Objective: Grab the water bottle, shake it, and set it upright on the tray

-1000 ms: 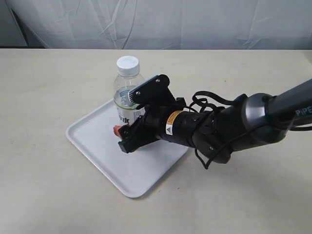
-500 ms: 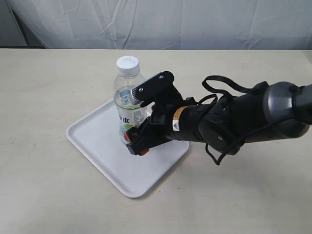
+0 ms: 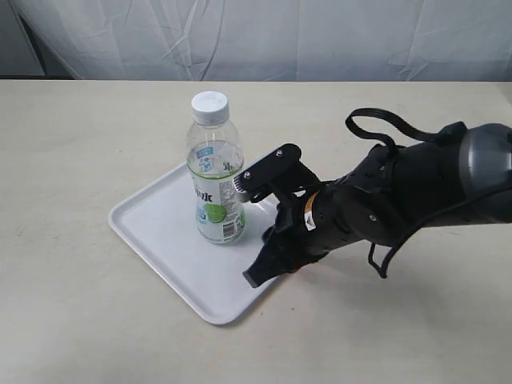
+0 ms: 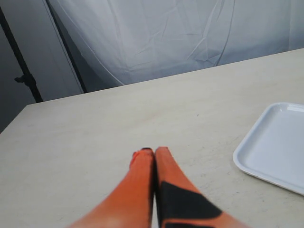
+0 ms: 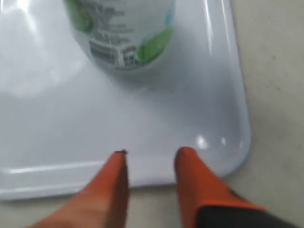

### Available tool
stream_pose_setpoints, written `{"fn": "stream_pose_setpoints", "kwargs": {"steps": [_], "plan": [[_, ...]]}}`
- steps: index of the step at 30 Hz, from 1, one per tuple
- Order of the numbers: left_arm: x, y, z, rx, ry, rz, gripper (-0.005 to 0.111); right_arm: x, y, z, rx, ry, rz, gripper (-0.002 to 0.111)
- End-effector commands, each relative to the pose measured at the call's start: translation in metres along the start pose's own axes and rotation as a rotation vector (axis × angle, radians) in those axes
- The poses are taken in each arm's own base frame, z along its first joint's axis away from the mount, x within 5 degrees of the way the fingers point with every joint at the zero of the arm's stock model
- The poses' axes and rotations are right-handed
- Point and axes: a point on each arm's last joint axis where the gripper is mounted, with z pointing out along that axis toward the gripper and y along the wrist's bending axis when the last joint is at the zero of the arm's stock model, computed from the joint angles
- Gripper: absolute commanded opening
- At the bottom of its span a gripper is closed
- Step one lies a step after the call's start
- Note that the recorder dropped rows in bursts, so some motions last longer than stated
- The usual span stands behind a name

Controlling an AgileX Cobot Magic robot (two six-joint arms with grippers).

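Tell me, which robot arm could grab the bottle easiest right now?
The right. Its gripper is open just beside the water bottle, which stands on the tray. The left gripper is shut over the table, off to one side of the tray, with the bottle out of its camera's view.

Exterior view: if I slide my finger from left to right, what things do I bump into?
tray → water bottle → right gripper → robot arm

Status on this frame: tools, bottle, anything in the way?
Left tool shut, over the table. Right tool open, clear of the water bottle. Water bottle upright on the tray. No obstruction seen.
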Motion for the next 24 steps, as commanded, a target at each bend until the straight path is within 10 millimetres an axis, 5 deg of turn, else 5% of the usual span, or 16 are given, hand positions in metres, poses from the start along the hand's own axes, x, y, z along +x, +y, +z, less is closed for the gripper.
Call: {"fn": "stream_pose_setpoints", "kwargs": {"steps": [1,8,14,24], "plan": [[0.001,0.000,0.000,0.001,0.001,-0.006,0.000,0.007,-0.003,-0.018,0.016,0.109,-0.005,0.002],[0.001,0.000,0.000,0.001,0.001,-0.004,0.000,0.019,-0.008,-0.053,0.075,0.070,0.151,0.002],[0.001,0.000,0.000,0.001,0.001,-0.004,0.000,0.054,-0.029,-0.091,0.329,0.058,0.357,0.001],[0.001,0.000,0.000,0.001,0.001,-0.004,0.000,0.099,-0.037,-0.191,0.386,-0.144,0.656,-0.001]]}}
